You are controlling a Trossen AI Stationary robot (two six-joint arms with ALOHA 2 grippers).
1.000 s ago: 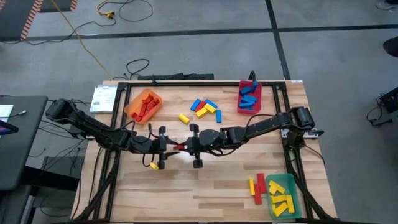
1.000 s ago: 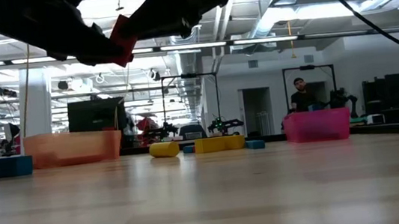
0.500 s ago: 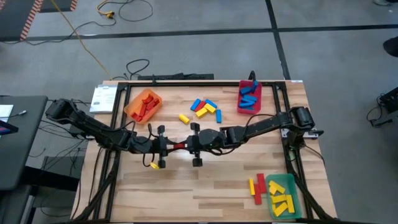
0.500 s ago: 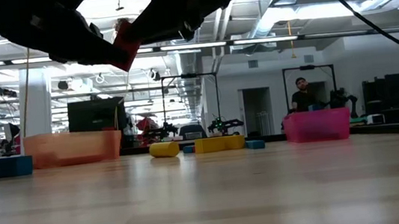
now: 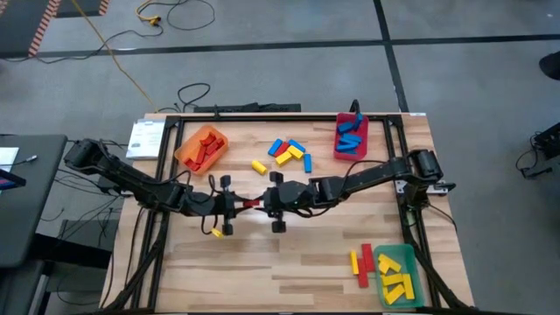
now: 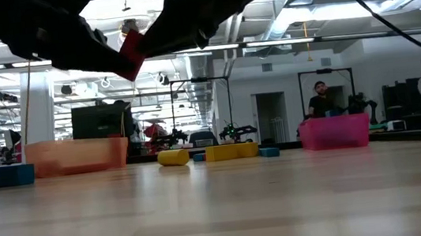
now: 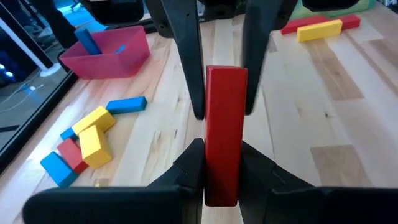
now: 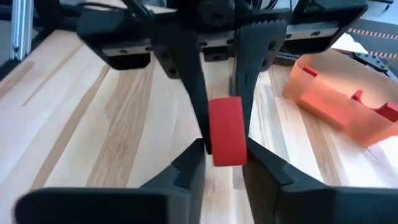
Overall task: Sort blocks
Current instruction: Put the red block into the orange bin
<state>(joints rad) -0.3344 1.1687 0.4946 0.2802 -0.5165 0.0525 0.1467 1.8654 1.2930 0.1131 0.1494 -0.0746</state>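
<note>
Mid-handover above bench [image 5: 289, 254] centre: L pincer [image 5: 234, 206] clamped on red block [image 5: 251, 206], R pincer [image 5: 265, 204] narrow, loosening round it; next you'd back R off, carry to orange bin [image 5: 201, 147].

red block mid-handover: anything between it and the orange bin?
Nothing visible. The red block hangs above the table between the left claw, shut on it, and the right claw. Bare wood lies toward the orange bin.
</note>
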